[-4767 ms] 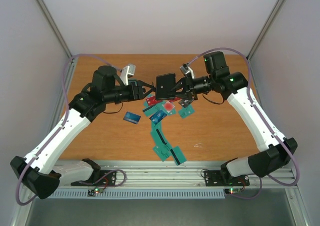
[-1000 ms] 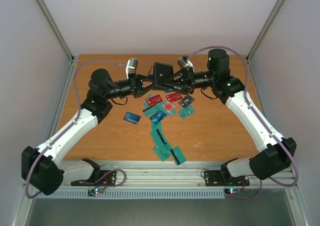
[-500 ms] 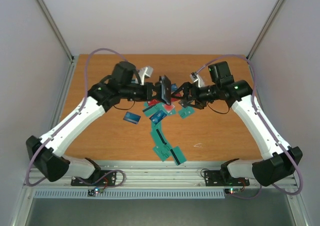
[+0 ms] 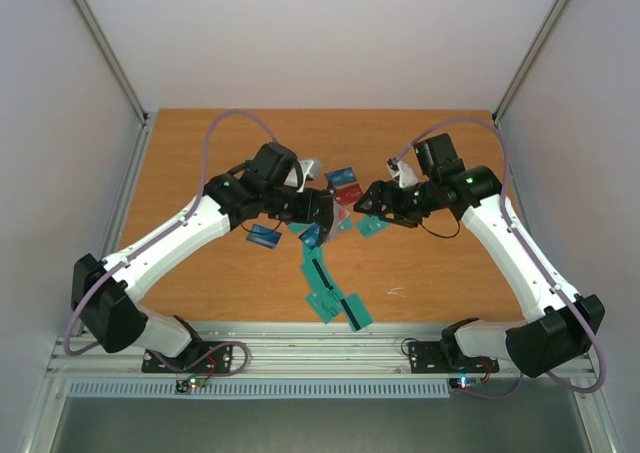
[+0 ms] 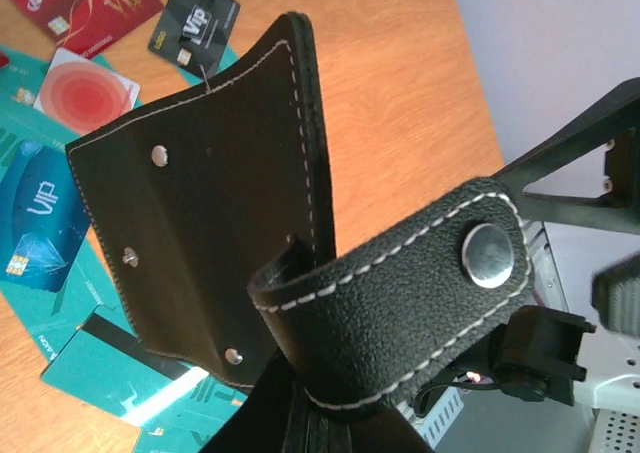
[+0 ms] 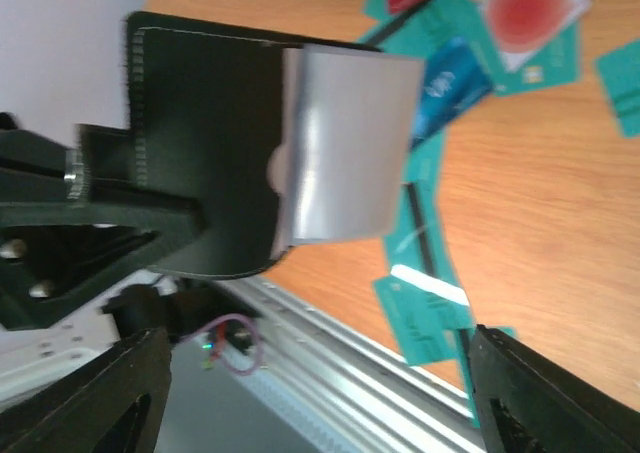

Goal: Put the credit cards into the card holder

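A warm orange-brown wooden desk sits boxed in by plain white walls. Slanted metal posts mark the back corners. A ribbed aluminium rail lines the near edge. The light is soft and even.

Card holder above credit cards spread on table.

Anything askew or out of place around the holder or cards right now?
The card holder hangs tilted in the air in the left gripper alone, its snap strap loose. The right gripper is open, clear of it. The credit cards lie scattered, overlapping, on the table.
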`<move>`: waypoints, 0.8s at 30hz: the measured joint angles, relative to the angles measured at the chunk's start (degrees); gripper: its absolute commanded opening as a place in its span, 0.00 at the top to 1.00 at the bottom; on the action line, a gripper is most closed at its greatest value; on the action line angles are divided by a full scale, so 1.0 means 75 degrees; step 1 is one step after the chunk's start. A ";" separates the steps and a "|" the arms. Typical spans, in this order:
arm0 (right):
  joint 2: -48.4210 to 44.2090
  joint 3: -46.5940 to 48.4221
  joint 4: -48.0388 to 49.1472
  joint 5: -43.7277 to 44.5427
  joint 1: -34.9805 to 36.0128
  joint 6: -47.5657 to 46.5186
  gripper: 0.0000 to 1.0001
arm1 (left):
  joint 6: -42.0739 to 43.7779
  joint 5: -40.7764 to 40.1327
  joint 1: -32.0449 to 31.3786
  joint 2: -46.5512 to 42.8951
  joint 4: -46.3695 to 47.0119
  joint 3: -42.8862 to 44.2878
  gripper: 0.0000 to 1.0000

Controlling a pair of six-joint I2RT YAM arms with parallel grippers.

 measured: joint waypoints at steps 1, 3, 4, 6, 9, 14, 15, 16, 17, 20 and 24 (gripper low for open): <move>0.0006 -0.0055 -0.0111 0.0248 0.0000 0.0006 0.22 | -0.0015 0.0000 0.0000 0.0000 0.0058 -0.0099 1.00; 0.0023 -0.0108 -0.0329 0.0702 0.0000 -0.0015 0.23 | -0.0035 0.0006 0.0000 0.0003 0.0216 -0.0303 1.00; 0.0038 -0.0122 -0.0437 0.0956 0.0000 -0.0017 0.24 | -0.0070 0.0023 -0.0006 0.0003 0.0326 -0.0402 1.00; 0.0044 -0.0181 -0.0629 0.1448 0.0000 -0.0023 0.24 | -0.0154 0.0090 -0.0012 0.0032 0.0589 -0.0577 1.00; 0.0044 -0.0245 -0.0976 0.2189 -0.0006 -0.0020 0.26 | -0.0370 0.0297 -0.0044 0.0254 0.1131 -0.0752 1.00; -0.0111 -0.0460 -0.1463 0.3465 -0.0117 0.0079 0.27 | -0.0906 0.0708 -0.0236 0.1064 0.2151 -0.0746 1.00; -0.0189 -0.0536 -0.1568 0.3704 -0.0163 0.0154 0.27 | -0.1099 0.0822 -0.0306 0.1274 0.2445 -0.0743 1.00; -0.0274 -0.0618 -0.1667 0.3987 -0.0219 0.0239 0.27 | -0.1335 0.0933 -0.0396 0.1501 0.2748 -0.0720 1.00; -0.0379 -0.0714 -0.1775 0.4275 -0.0300 0.0323 0.27 | -0.1609 0.1052 -0.0516 0.1792 0.3005 -0.0612 1.00; -0.0612 -0.0895 -0.2063 0.4771 -0.0670 0.0557 0.27 | -0.2025 0.1314 -0.0877 0.2562 0.3430 -0.0163 1.00; -0.1032 -0.1189 -0.2145 0.5015 -0.1183 0.0784 0.22 | -0.2661 0.1617 -0.1113 0.2958 0.4503 -0.0242 1.00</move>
